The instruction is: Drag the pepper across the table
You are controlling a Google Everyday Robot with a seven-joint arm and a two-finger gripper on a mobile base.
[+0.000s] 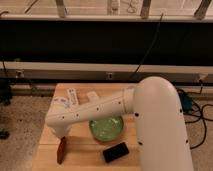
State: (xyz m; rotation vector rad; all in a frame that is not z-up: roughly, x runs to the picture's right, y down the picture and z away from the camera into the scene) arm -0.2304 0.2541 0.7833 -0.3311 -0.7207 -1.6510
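The pepper is a long reddish-brown thing that lies near the front left of the wooden table. My white arm reaches from the right across the table to the left. My gripper points down at the arm's end, right above the pepper's upper end and touching or nearly touching it.
A green bowl stands at the table's middle, partly under my arm. A black flat object lies in front of the bowl. White packets lie at the back left. Cables run over the floor on the right.
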